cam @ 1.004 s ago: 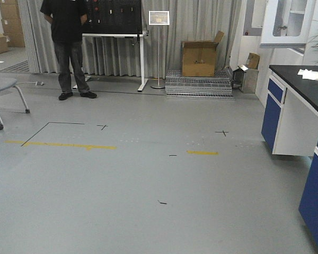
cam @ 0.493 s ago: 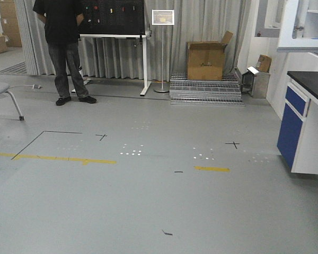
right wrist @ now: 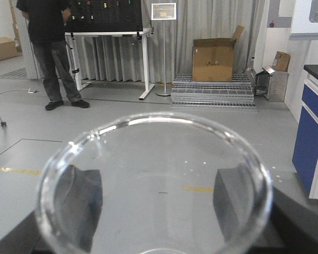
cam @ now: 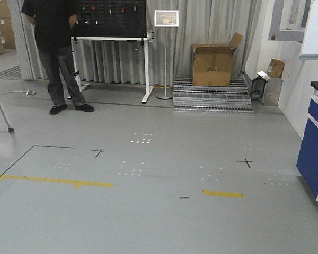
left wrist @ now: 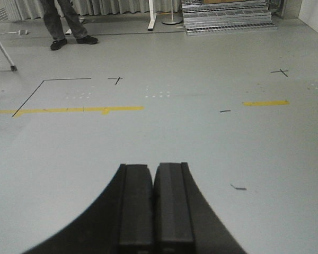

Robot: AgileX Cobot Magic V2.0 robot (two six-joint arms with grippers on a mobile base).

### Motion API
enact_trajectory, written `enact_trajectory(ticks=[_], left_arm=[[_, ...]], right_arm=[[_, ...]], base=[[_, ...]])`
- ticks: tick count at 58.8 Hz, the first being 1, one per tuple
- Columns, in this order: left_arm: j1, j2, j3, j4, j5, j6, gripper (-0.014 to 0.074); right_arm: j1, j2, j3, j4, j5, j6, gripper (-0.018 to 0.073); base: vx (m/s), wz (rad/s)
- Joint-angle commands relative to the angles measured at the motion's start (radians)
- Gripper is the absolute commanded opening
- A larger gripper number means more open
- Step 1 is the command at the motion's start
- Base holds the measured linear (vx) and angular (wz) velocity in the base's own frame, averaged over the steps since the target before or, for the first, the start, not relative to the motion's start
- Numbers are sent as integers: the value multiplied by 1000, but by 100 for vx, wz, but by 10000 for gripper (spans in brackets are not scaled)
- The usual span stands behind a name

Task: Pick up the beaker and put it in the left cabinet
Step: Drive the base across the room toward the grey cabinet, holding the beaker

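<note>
Grey floor (cam: 159, 227) fills the front view: open lab space with yellow tape (cam: 58, 181) strips and black tape marks. A person (cam: 53, 47) in black stands far left, head cropped. Also in frame: a sign stand (cam: 166, 53), a cardboard box (cam: 214, 63) on a grating stack (cam: 212, 98), and a blue counter unit (cam: 314, 153) cut off at the right edge. No arms, no beaker, no left cabinet show here. The base looks to be crossing the room, so the placing step is probably not begun. Left wrist view: left end effector (left wrist: 153, 170) has both jaws pressed together with nothing between them, pointing out over bare floor. It is likely parked idle since the other arm carries the load. The jaw roots run off the bottom edge. Right wrist view: beaker (right wrist: 153, 174) sits right under the camera, mouth up and roughly level, its rim filling the lower frame. Right end effector (right wrist: 155, 211) is clamped on it, with dark pads (right wrist: 80, 206) showing through the glass on both sides. The upright hold probably steadies it for driving. The beaker's base is cropped and its graduation marks are not readable. The pouring lip is a faint bump at the rim's upper left, hard to confirm. No contents apparent. Where the left cabinet stands cannot be told from any view.
</note>
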Motion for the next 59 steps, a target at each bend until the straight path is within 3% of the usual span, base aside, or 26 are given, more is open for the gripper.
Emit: enact_trajectory(ticks=[1, 59], left_arm=[[1, -11, -10, 0, -73, -4, 4], [1, -11, -10, 0, -76, -4, 4]], right_arm=[[-1, 8, -29, -34, -71, -1, -4], [-3, 8, -29, -34, -71, -1, -4]], base=[[61, -7], [63, -5]])
